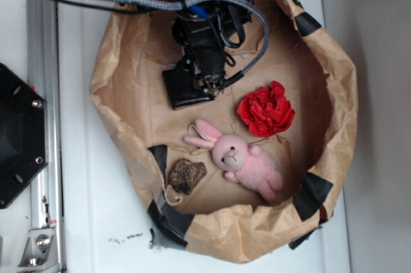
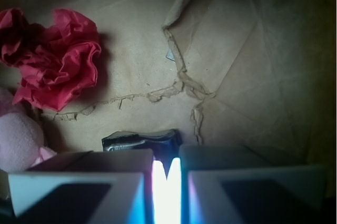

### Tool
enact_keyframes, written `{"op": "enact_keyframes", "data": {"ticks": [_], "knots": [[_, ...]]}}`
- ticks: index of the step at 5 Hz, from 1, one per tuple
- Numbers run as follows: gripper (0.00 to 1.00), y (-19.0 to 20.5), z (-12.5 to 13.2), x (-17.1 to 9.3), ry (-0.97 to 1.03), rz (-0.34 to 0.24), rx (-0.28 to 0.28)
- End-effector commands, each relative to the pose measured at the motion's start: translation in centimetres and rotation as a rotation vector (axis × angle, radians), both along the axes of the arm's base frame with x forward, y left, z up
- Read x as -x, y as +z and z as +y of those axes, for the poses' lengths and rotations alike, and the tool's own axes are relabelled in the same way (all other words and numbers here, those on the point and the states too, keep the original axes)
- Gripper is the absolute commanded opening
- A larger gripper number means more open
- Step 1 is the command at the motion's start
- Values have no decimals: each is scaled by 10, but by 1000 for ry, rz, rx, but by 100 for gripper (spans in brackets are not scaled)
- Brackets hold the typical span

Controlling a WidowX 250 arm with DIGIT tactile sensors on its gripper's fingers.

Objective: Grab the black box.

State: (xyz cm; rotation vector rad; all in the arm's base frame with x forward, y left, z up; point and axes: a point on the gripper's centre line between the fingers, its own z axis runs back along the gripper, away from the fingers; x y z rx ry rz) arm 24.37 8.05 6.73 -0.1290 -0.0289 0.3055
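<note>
The black box (image 1: 183, 90) lies glossy and dark on the floor of the paper bag, at the back left. My gripper (image 1: 209, 83) hangs over its right edge. In the wrist view the two pale fingers (image 2: 79, 174) stand almost together. The black box (image 2: 139, 139) shows just beyond the left fingertip, and one dark corner of it sits in the narrow bright gap of the gripper (image 2: 167, 154). The jaws are not shut on that edge of the box. The rest of the box is hidden behind the left finger.
The brown paper bag (image 1: 334, 61) walls in the whole scene, with black tape patches (image 1: 313, 196) on its rim. Inside lie a red fabric flower (image 1: 266, 109), a pink plush bunny (image 1: 247, 160) and a brown rock-like lump (image 1: 186, 175). A metal rail (image 1: 42, 125) runs at left.
</note>
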Motion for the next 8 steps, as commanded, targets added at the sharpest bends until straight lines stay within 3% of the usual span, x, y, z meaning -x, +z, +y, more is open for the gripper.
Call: {"op": "enact_keyframes", "data": {"ticks": [1, 5, 8], "knots": [[100, 3, -2, 3, -142, 3, 0], [100, -23, -28, -2, -187, -81, -46], [100, -37, -32, -13, -167, -75, -87]]}}
